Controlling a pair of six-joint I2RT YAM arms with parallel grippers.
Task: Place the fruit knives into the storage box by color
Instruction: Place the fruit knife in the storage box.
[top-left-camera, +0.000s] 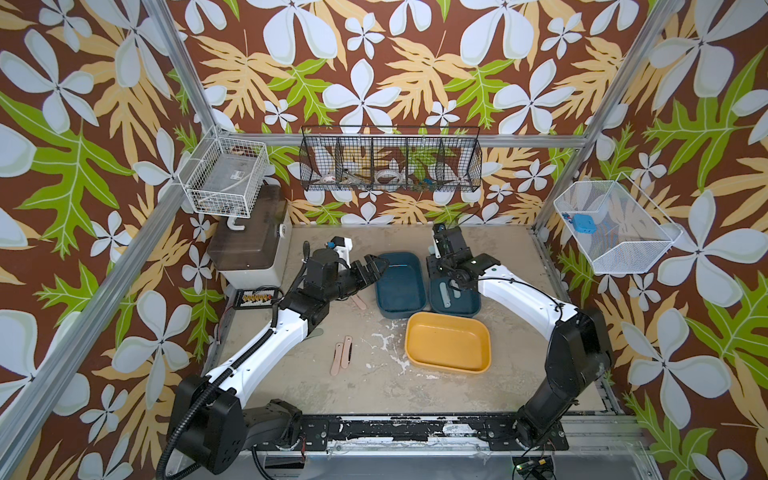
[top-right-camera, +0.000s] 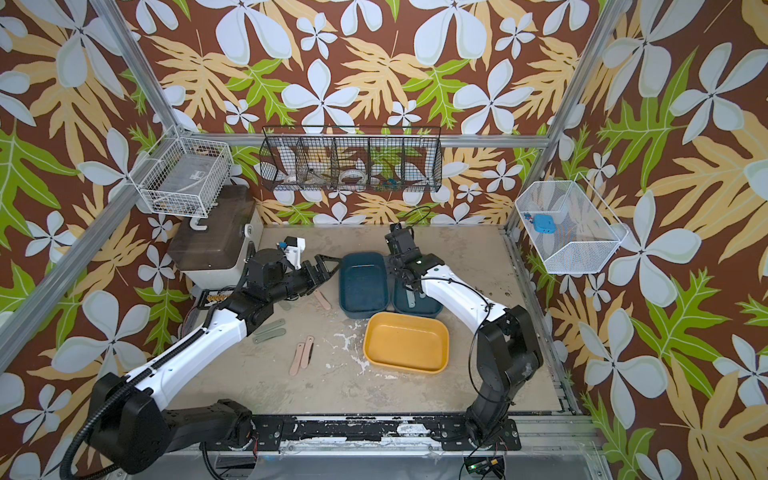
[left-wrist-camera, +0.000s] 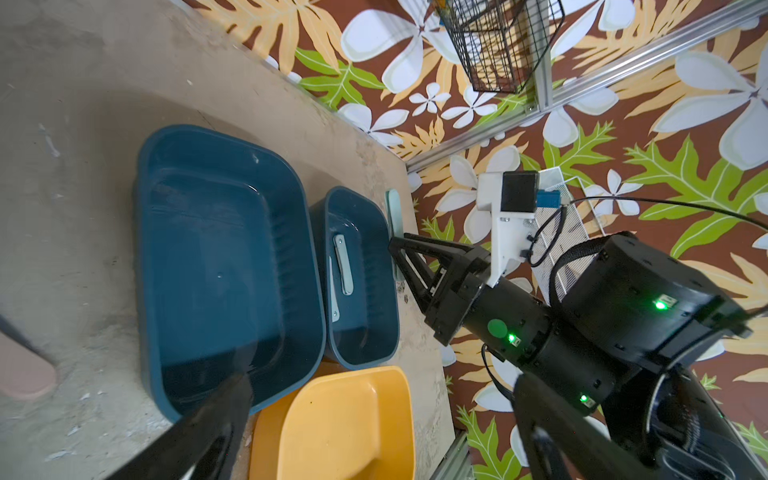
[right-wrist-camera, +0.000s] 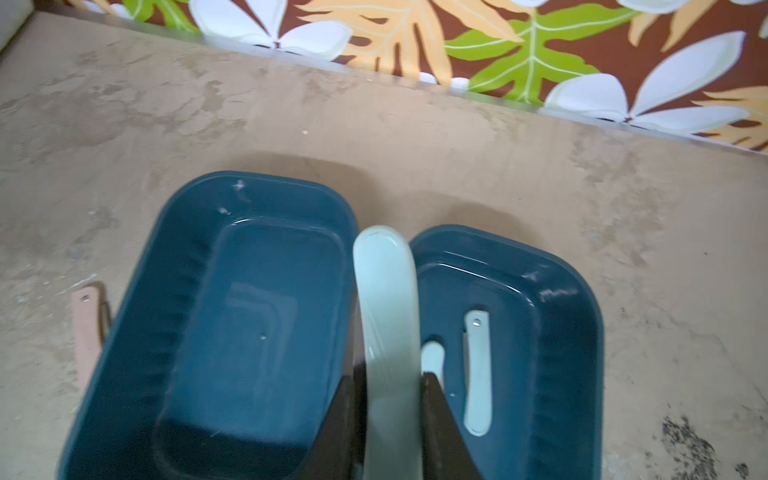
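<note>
In both top views: glossy, rounded left teal box (top-left-camera: 399, 291) just beside right teal box (top-left-camera: 467, 306) on mottled beige tabletop (top-left-camera: 374, 386), yellow box (top-left-camera: 446, 345) nearer. Flat, round-ended pink knives (top-left-camera: 336, 360) and grey-green knives (top-right-camera: 271, 326) on the table, left.

Left wrist: left gripper (left-wrist-camera: 382, 382) spread wide, empty.

Right wrist: right gripper (right-wrist-camera: 386, 382) clamped on smooth light blue knife (right-wrist-camera: 384, 299) above the boxes' gap; two more light blue knives (right-wrist-camera: 478, 374) flat inside the right one.
</note>
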